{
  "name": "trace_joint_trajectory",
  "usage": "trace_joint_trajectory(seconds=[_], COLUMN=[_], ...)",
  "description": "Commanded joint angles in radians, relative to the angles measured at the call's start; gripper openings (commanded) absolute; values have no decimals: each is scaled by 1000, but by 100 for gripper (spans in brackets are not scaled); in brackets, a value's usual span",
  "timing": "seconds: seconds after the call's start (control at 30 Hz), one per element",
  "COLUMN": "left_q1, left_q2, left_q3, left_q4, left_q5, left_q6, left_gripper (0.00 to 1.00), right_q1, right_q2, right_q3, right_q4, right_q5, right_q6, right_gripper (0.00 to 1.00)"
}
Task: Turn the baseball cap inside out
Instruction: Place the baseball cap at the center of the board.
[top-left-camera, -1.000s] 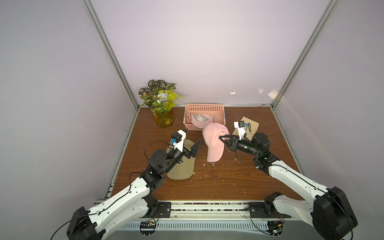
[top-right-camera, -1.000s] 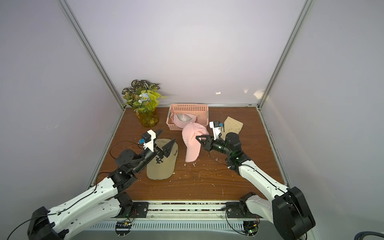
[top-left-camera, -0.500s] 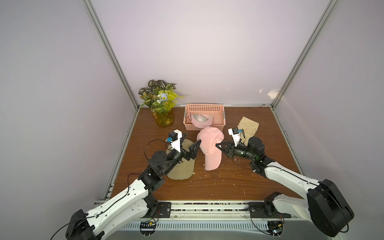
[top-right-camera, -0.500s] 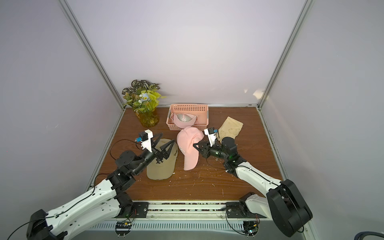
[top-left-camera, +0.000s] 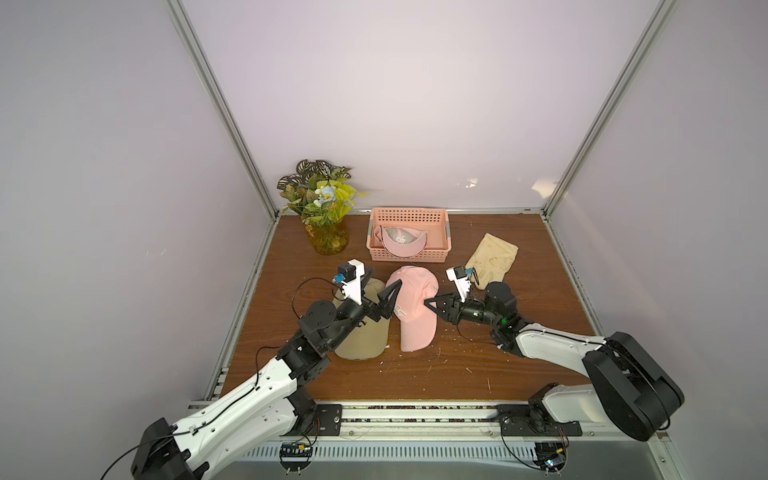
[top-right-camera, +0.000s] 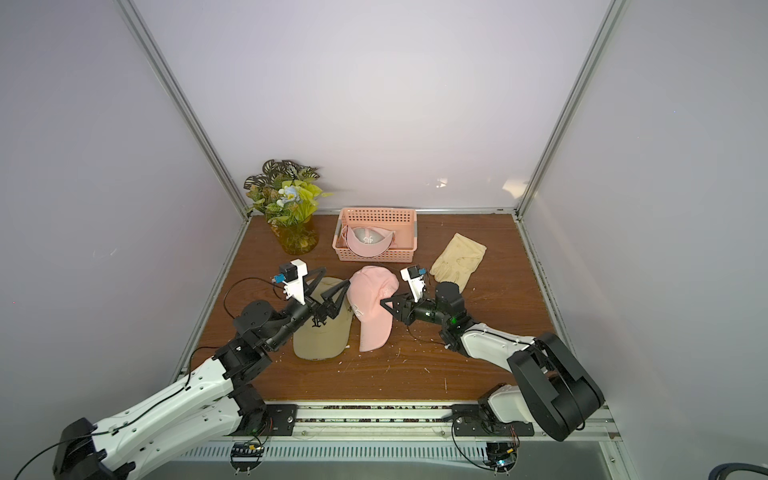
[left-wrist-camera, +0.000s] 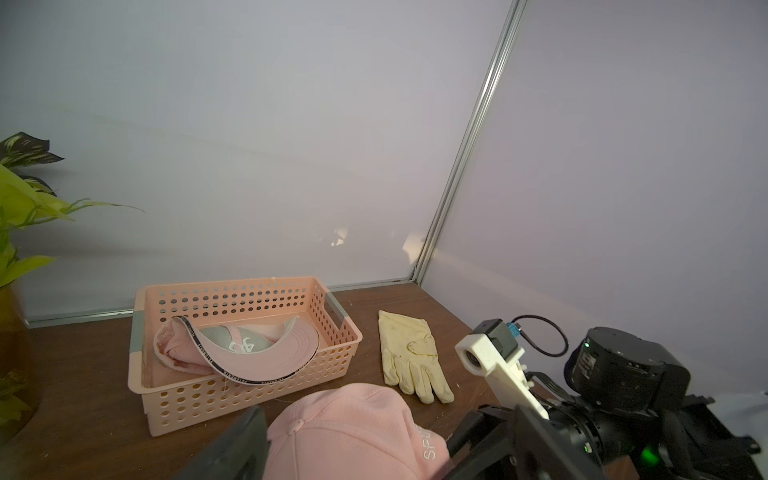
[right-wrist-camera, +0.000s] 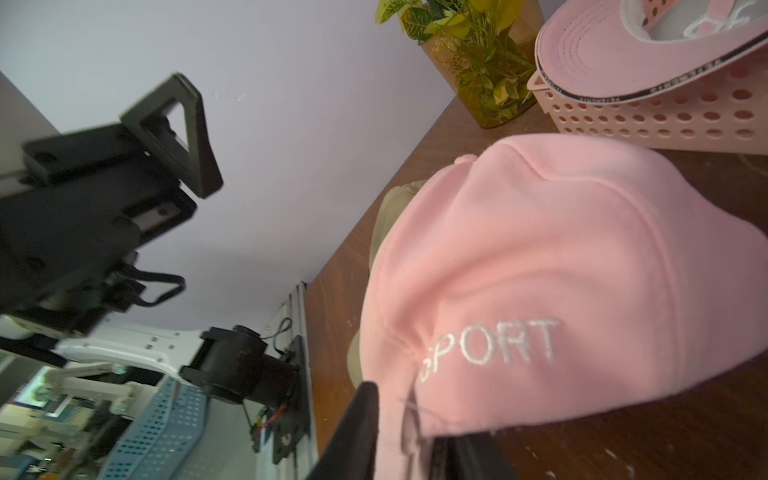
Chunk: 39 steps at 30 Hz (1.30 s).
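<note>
The pink baseball cap (top-left-camera: 415, 307) (top-right-camera: 372, 307) is held crown up above the wooden table, brim toward the front, "SPORT" stitched on its side (right-wrist-camera: 540, 270). My right gripper (top-left-camera: 428, 305) (top-right-camera: 383, 303) sits at the cap's right edge. In the right wrist view its jaws stand parted (right-wrist-camera: 405, 440) with the cap's lower edge between them. My left gripper (top-left-camera: 384, 276) (top-right-camera: 335, 276) hangs wide open just left of the crown, above a tan cap, holding nothing. The left wrist view shows the pink crown (left-wrist-camera: 345, 432) between its fingers.
A tan cap (top-left-camera: 361, 336) lies left of the pink one, partly under my left arm. Behind stand a pink basket (top-left-camera: 407, 255) holding another pink cap, a potted plant (top-left-camera: 326, 208) at the back left, and a cream glove (top-left-camera: 492, 257) at the back right.
The right gripper carried the pink cap left and forward and lowered it, and its jaws have parted. The left gripper barely moved, staying open.
</note>
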Motion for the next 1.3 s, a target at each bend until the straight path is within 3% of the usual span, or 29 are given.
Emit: trace_joint_trajectory(seconds=[0.0,0.1,0.33,0.57,0.67,0.77,0.9,1.07,1.27], left_q1=[4,4,4,7,12,34,82,96,96], left_q2=[10,15,23,32,51,95,220,466,726], left_q3=[-1,1,3,7,18,55,170,430,684], left_q4=[1,1,7,-18,-50,-113,-235,-445,-537], left_q5=[-9,-6,-6,-16,-26,-30,-22,-42,-8], left_q6=[-13,-13,-16,-19,-16,0,109,318,465], left_gripper=[91,91,91,92,92,92,91,90,87], right_q1=[0,-1,3,18,18,18,16,-10,-120], right_q2=[-33,-42,20,88,55,-7,-110,-234,-344], right_q3=[-22,-39,5,70,68,70,72,78,73], right_q4=[-76,-142,-257,-348,-361,-424,-529,-637,-699], right_q5=[79,140,203,239,264,324,439,542,575], right_q6=[-100,-145,-228,-288,-308,-345,-397,-421,-371], right_gripper=[38,49,55,68,80,83,84,84,84])
